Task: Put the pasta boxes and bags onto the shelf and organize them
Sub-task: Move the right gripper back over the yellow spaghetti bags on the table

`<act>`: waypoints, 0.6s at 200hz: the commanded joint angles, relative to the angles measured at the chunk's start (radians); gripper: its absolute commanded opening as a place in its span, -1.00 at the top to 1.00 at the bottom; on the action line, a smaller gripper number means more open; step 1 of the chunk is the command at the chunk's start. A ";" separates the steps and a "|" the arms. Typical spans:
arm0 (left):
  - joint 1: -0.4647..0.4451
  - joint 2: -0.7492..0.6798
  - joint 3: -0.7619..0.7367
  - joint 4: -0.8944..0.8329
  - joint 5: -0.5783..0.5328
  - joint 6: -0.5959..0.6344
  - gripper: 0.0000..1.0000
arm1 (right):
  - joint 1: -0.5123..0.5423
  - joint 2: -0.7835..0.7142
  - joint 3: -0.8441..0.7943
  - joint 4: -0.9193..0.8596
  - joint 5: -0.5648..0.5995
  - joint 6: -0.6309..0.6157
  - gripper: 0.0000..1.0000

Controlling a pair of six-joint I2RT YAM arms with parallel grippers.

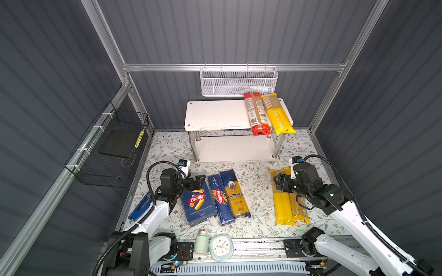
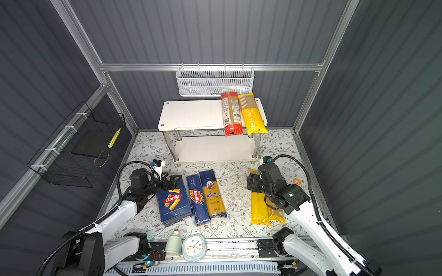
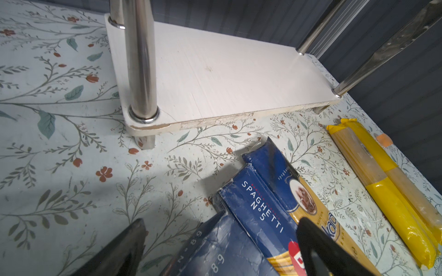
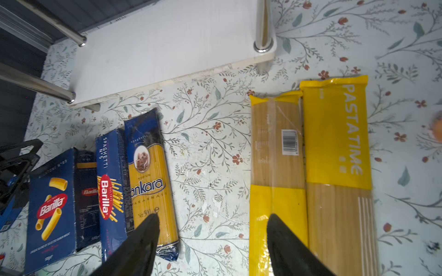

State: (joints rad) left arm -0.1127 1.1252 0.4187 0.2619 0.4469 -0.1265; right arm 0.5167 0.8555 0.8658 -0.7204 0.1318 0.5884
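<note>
Clock (image 1: 221, 247) and small bottle (image 1: 201, 241) crowd the counter's (image 1: 258, 196) near edge. Red bag (image 1: 257, 114) and yellow bag (image 1: 278, 114) lie on the shelf (image 1: 215, 114), top tier, right end, overhanging the front. We note left gripper (image 1: 197, 182) jaws apart astride the wide Barilla box's (image 1: 198, 205) far end. Right gripper (image 4: 212, 215) jaws are apart, holding nothing, above the inner edge of two yellow bags (image 1: 287, 208). Lower tier open.

The shelf (image 3: 215, 76) boards look like white-painted wood, matt with a faint grain, and the front edge is chipped and rough. Its legs (image 3: 141, 59) are mirror-bright chromed metal. The boxes (image 4: 52, 203) are printed card with a slight sheen, creased at the corners. The bags (image 4: 334, 133) are glossy plastic film, partly clear. The table cover (image 4: 215, 148) is smooth, floral-printed and scuffed in spots.
</note>
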 commanded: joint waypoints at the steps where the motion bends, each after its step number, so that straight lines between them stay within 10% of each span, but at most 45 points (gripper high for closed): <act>1: -0.005 -0.003 0.023 -0.009 0.009 0.025 -0.98 | -0.006 -0.004 -0.046 0.030 0.047 0.036 -0.44; 120: -0.005 -0.098 -0.031 -0.005 -0.027 0.020 -0.99 | -0.082 -0.039 -0.283 0.174 -0.009 0.140 -0.46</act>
State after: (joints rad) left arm -0.1127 1.0378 0.4015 0.2554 0.4202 -0.1154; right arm 0.4442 0.8516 0.6250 -0.5758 0.1043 0.6910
